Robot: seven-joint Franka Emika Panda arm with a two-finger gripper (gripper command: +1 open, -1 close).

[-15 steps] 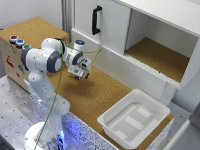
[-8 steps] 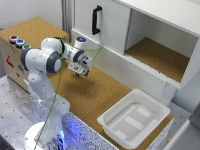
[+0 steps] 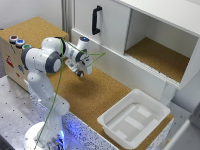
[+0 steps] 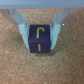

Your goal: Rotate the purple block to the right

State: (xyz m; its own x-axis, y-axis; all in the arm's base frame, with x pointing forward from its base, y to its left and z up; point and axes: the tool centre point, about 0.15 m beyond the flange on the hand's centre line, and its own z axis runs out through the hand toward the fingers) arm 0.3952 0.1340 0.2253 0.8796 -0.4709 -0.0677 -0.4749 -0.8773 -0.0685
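Since a second ago the arm (image 3: 47, 62) has been easing slightly toward the exterior view's right and up, its wrist turning a little; nothing else in the scene is shifting

The gripper (image 3: 80, 74) is hanging low over the cork surface (image 3: 95, 95), in front of the white cabinet (image 3: 135, 35). In the wrist view the gripper (image 4: 39, 45) is standing with its two fingers (image 4: 23, 31) on either side of the block (image 4: 39, 40), which is sitting on the cork between them; the fingers are lying close against its sides, but whether they are actually pinching it I cannot tell. The block is dark purple with a yellow hook-shaped mark on its upper face. In the exterior view the block is hidden under the gripper

The cork is covering a long tabletop. A white tub (image 3: 134, 119) is resting on it toward the exterior view's right, well apart from the gripper. The cabinet is showing a black handle (image 3: 95, 20) on its door and an open compartment with a cork floor. On a wooden box (image 3: 12, 55) at the exterior view's left, round coloured buttons (image 3: 16, 41) are sitting. A green cable (image 3: 92, 56) is running from the wrist
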